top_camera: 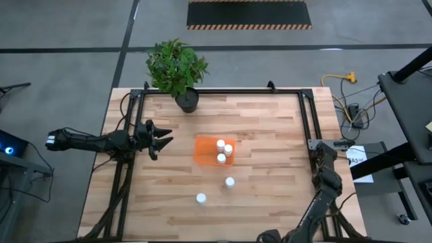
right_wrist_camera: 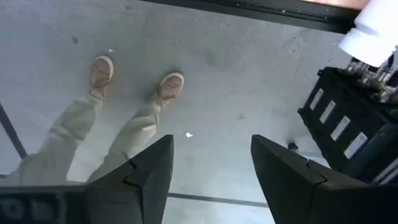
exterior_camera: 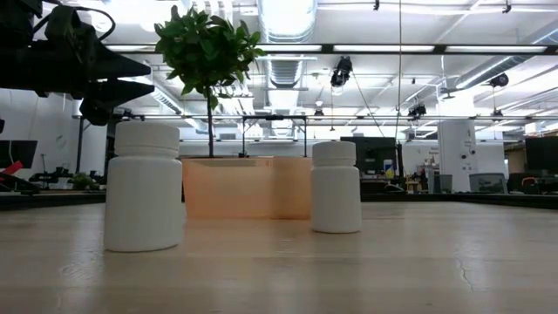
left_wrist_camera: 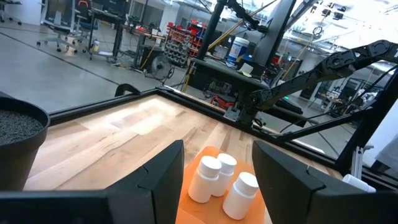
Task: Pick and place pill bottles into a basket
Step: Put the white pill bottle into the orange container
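Note:
The orange basket stands mid-table and holds three white pill bottles, upright on its floor; the left wrist view shows the bottles too. Two more bottles stand upright on the wood nearer the front edge, and they fill the low view as the bottles. My left gripper hovers level, left of the basket, open and empty. My right gripper is at the table's front edge, pointing down at the floor, open with nothing between its fingers.
A potted plant in a black pot stands at the far edge. Black rails frame the tabletop. A person's legs and shoes show on the floor below my right gripper. Bare wood lies around the two loose bottles.

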Robot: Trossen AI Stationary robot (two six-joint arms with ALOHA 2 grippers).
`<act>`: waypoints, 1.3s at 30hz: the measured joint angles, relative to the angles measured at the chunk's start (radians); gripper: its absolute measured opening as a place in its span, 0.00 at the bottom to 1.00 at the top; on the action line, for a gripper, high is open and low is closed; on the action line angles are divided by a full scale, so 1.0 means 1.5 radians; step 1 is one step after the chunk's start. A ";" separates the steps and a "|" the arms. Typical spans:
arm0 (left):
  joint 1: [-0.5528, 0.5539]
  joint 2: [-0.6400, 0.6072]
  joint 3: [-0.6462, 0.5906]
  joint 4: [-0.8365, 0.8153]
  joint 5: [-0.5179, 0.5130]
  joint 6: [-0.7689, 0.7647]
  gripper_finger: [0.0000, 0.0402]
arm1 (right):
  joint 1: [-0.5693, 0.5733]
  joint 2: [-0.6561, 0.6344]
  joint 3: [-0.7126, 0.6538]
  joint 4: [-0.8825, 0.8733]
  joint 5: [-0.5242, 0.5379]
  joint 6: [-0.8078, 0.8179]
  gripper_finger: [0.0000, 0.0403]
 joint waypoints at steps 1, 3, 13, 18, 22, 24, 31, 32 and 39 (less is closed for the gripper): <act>0.000 0.000 0.000 0.000 0.000 0.000 0.43 | 0.000 0.000 -0.001 0.001 0.001 0.000 0.51; 0.000 0.000 0.000 0.000 0.000 0.000 0.43 | 0.000 0.000 -0.005 0.001 0.003 -0.003 0.51; 0.000 0.000 0.000 0.000 0.000 0.000 0.43 | -0.015 0.000 -0.018 0.003 0.044 -0.084 0.51; 0.000 0.000 0.000 0.000 0.000 0.000 0.43 | -0.030 0.000 -0.005 0.049 0.155 -0.313 0.51; 0.000 0.000 0.000 0.000 0.000 0.000 0.43 | -0.048 0.000 0.005 0.053 0.181 -0.523 0.51; 0.000 0.000 0.000 0.000 0.000 0.000 0.43 | -0.057 0.000 0.009 0.057 0.180 -0.645 0.51; 0.000 0.000 0.000 0.000 0.000 0.000 0.43 | -0.084 0.000 0.026 0.059 0.172 -1.110 0.51; 0.000 0.000 0.000 0.000 0.000 0.000 0.43 | -0.087 0.000 0.029 0.058 0.172 -1.179 0.51; 0.000 0.000 0.000 0.000 0.000 0.000 0.43 | -0.104 -0.003 0.034 0.054 0.173 -1.603 0.51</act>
